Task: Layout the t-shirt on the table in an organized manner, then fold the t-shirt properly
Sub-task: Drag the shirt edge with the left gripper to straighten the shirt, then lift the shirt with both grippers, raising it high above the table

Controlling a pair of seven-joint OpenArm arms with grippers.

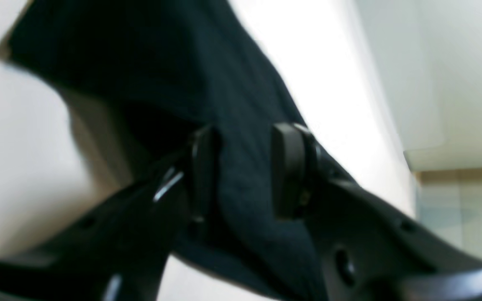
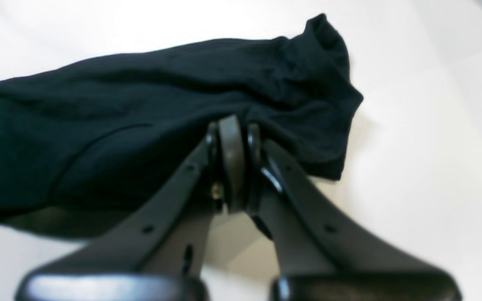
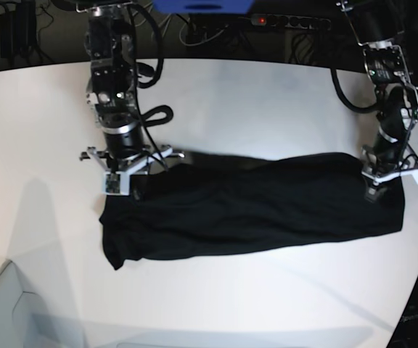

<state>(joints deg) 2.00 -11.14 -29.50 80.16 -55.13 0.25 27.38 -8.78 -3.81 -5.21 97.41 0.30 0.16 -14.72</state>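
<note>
Right gripper (image 2: 232,163) jaws pinched tight on t-shirt (image 3: 252,210) edge, scene left; left gripper (image 1: 245,171) jaws narrow, fabric between, scene right. Shirt stretched across table (image 3: 267,109). I judge layout step; next: flatten, spread sleeves.

One t-shirt (image 3: 252,210), black, lies stretched across one white table (image 3: 267,116). Two arms reach over it: the left arm (image 3: 390,109) at one end of the cloth, the right arm (image 3: 111,87) at the other. Each arm carries one gripper, so two in all: the left gripper (image 1: 245,167) and the right gripper (image 2: 232,163). Each gripper has two jaws, four jaws together.
</note>
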